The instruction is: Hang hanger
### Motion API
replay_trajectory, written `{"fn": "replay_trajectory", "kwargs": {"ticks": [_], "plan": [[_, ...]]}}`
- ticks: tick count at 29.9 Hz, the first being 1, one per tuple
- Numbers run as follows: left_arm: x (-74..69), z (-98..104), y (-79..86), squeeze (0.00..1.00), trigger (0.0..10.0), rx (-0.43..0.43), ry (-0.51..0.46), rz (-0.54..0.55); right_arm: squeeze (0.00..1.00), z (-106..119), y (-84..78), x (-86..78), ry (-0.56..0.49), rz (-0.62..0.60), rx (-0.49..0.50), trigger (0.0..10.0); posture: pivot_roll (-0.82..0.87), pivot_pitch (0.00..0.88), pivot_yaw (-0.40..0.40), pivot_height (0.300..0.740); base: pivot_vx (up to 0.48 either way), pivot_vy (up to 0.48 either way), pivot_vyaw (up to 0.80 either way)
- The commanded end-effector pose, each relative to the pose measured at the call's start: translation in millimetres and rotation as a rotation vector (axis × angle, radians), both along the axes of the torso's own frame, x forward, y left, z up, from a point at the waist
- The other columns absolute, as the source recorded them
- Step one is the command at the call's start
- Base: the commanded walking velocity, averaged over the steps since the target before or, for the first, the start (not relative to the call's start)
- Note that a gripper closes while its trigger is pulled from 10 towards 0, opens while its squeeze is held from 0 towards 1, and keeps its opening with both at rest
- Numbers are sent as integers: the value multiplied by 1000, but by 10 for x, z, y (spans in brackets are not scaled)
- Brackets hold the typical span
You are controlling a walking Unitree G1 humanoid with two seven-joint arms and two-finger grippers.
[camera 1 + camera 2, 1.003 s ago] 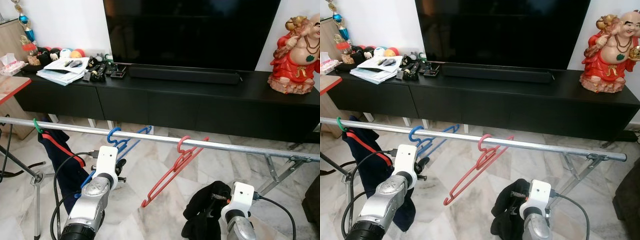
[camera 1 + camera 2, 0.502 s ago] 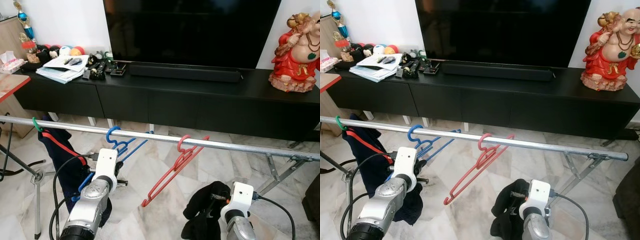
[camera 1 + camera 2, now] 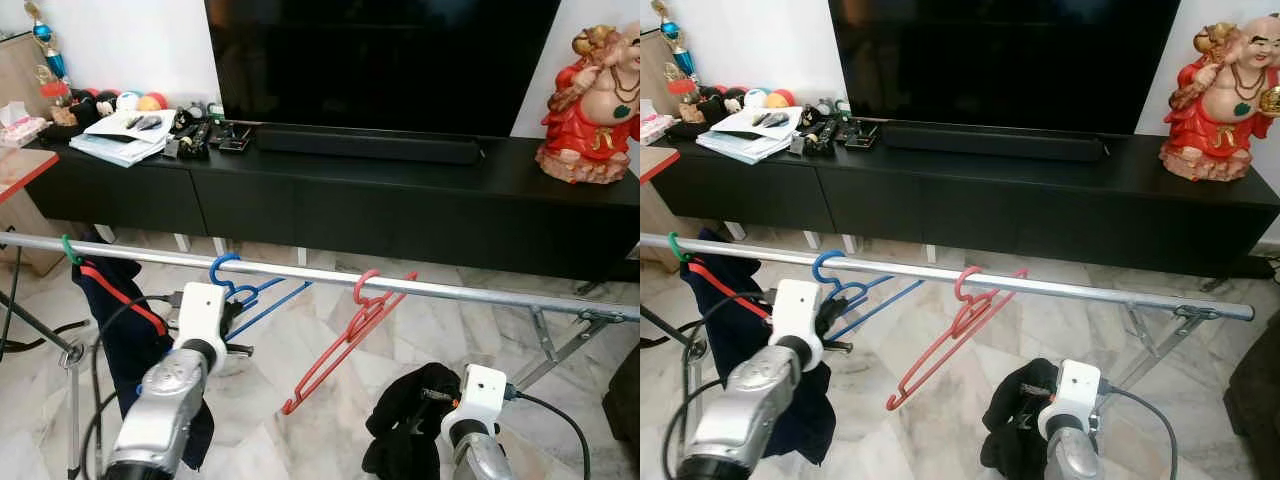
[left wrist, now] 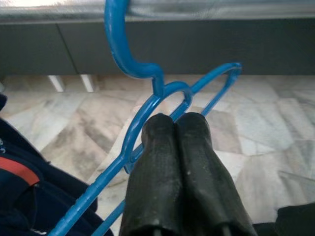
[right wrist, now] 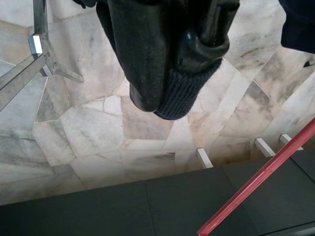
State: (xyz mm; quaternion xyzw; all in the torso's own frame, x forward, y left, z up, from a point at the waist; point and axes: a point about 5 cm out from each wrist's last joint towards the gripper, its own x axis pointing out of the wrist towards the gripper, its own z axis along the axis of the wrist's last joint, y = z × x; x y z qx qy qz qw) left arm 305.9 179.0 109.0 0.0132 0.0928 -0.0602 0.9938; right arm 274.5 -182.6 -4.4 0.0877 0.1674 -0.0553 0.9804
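The left gripper (image 4: 176, 123) is sitting just below the rail (image 3: 300, 272), its two black fingers (image 4: 157, 147) pressed together with nothing between them, their tips touching the neck loop of the blue hanger (image 4: 147, 105). That hanger's hook is looping over the rail, and its body is hanging tilted down toward the floor (image 3: 300, 340), beside the left arm.

The right gripper (image 5: 167, 93) is hanging low near the floor, its fingers pinching a dark knit garment (image 5: 179, 101), which is bunching around the fingertips and showing as a black heap (image 3: 1015, 415) in the head views.

Further along the rail a red hanger (image 3: 345, 345) is hanging by its hook, slanting downward. Toward the rail's left end a green hook (image 3: 70, 248) is carrying a navy garment (image 3: 125, 330) with a red stripe.

Behind the rail, a long black cabinet (image 3: 400, 210) is bearing a TV (image 3: 380, 60), a soundbar (image 3: 370, 147), a stack of papers (image 3: 125, 140) and a red statue (image 3: 590, 95).
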Motion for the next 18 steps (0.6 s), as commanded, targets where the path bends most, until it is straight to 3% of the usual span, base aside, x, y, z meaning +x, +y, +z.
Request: {"fn": "replay_trajectory", "kwargs": {"ticks": [1, 6, 7, 12, 14, 18], "plan": [[-67, 51, 41, 1000, 10000, -9, 5, -43, 0, 10, 23, 25, 1, 14, 4, 10000, 55, 35, 14, 740, 0, 0, 0], [-163, 128, 117, 1000, 10000, 18, 8, -115, 0, 5, 32, 22, 4, 17, 4, 10000, 65, 39, 11, 740, 0, 0, 0], [-178, 146, 207, 1000, 10000, 46, 24, -116, 0, 1, 37, 21, 6, 20, 4, 10000, 68, 38, 10, 740, 0, 0, 0], [-153, 107, 306, 1000, 10000, 43, 70, -105, 0, -2, 44, 24, 11, 26, 4, 10000, 67, 35, 10, 740, 0, 0, 0], [-99, 37, 346, 1000, 10000, -8, 116, -71, 0, -2, 40, 27, 13, 28, 3, 10000, 62, 33, 9, 740, 0, 0, 0], [-62, 39, 342, 1000, 10000, -52, 118, -90, 0, -4, 25, 27, 17, 26, 2, 10000, 57, 32, 7, 740, 0, 0, 0]]}}
